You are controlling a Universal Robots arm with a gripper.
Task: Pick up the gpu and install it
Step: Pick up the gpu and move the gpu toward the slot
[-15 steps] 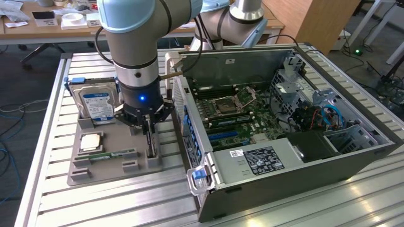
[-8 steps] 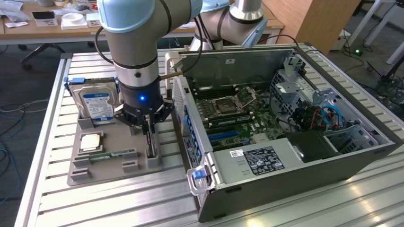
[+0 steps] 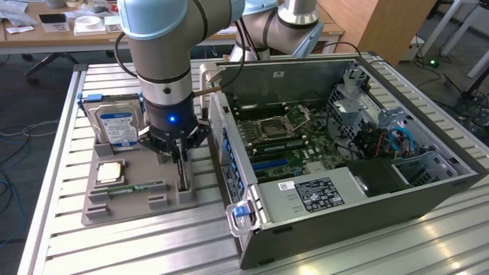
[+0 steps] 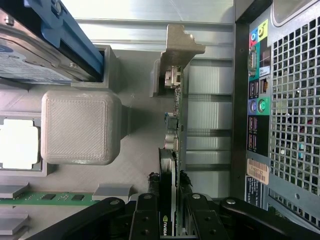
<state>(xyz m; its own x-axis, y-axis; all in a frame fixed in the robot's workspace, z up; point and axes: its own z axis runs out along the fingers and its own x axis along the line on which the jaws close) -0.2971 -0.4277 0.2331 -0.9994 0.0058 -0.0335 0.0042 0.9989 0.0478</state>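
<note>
While the gpu (image 3: 182, 172) stands on edge in its grey tray (image 3: 130, 216), just beside the computer case (image 3: 367, 209), the gripper (image 3: 178, 153) grips it from above, fingers (image 4: 149, 212) clamped on both faces. Handling, as judged: draw straight up without twist until it is free of the slot; keep the bracket away from the case wall.

The arm (image 3: 160, 34) is held upright in the upper left of the frame, with the wrist (image 3: 169, 97) turned straight down. The claw (image 3: 180, 156) is set left of centre, its fingers (image 4: 149, 211) closed on either face of the gpu (image 4: 175, 150).
</note>
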